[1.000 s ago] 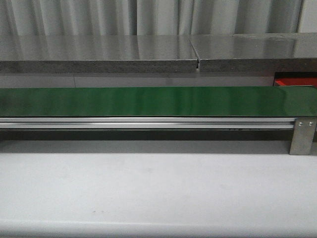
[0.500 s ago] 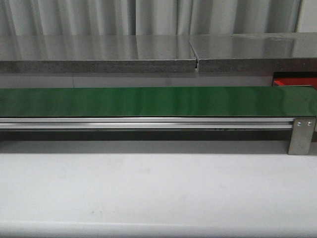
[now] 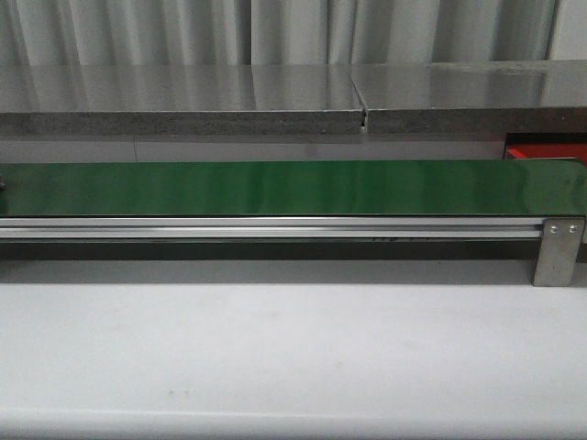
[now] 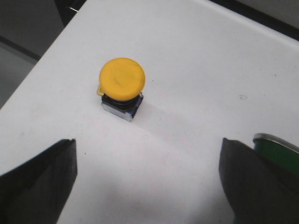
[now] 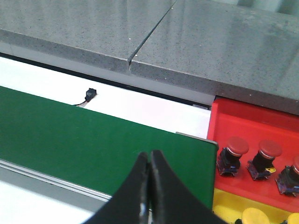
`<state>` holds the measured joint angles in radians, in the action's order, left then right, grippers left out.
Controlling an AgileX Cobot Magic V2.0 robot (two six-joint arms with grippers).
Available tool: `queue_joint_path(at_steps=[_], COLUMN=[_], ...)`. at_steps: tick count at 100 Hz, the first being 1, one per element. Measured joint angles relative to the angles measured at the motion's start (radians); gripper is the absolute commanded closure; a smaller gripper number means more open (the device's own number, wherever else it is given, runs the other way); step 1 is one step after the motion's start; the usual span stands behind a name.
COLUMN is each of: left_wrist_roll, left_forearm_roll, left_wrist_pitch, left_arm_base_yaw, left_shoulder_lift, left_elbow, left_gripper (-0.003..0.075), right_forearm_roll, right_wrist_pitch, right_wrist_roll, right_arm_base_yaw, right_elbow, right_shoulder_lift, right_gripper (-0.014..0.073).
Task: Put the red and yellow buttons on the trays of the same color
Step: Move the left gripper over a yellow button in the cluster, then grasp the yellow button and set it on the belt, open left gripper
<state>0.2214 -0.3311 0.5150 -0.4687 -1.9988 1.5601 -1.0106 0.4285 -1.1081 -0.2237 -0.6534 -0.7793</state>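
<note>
Left gripper (image 4: 148,186) fingers spread wide, nothing between, hovering over yellow button (image 4: 122,85), which stands upright on white table (image 4: 196,60). Right gripper (image 5: 149,186) fingers pressed together, empty, above green belt (image 5: 70,135). Red tray (image 5: 252,122) holds red buttons (image 5: 235,148); yellow surface (image 5: 224,205) beside it. Likely step: grasp yellow button. Centre fingers on cap, descend straight, pinch body below cap, avoid tipping.

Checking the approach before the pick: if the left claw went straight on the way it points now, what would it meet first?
Most likely the yellow button, standing upright on the white table ahead of the open left claw, roughly between its fingers. Nothing shows in between, though depth is hard to judge.
</note>
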Motion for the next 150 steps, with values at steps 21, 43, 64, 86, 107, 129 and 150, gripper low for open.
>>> queue_joint_path(at_steps=[21,43,64,86,107,129,150], left_wrist_roll=[0.004,0.005,0.005,0.005,0.005,0.005,0.006], left_forearm_roll=[0.000,0.000,0.000,0.000,0.002,0.004,-0.003], left_wrist_pitch=[0.019,0.035,0.042,0.040,0.040,0.077,0.171], left_arm_base_yaw=[0.000,0.000,0.000,0.000,0.000,0.000,0.000], left_shoulder_lift=[-0.136,-0.250,-0.329,-0.376,-0.385,-0.378,-0.267], left_elbow=[0.150,0.294,0.384,0.409,0.414,0.446,0.449], left_gripper=[0.0114,0.0114,0.0114,0.0240,0.0531,0.0741,0.0741], right_forearm_roll=[0.000,0.000,0.000,0.000,0.000,0.000,0.000], right_wrist_pitch=[0.000,0.000,0.000,0.000,0.000,0.000,0.000], right_wrist_roll=[0.000,0.000,0.000,0.000,0.000,0.000,0.000], right_arm_base_yaw=[0.000,0.000,0.000,0.000,0.000,0.000,0.000], right_elbow=[0.000,0.000,0.000,0.000,0.000,0.000,0.000], right_shoulder_lift=[0.000,0.000,0.000,0.000,0.000,0.000,0.000], right_gripper=[0.0711,0.0711,0.0711,0.0711,0.0711,0.0711,0.0711])
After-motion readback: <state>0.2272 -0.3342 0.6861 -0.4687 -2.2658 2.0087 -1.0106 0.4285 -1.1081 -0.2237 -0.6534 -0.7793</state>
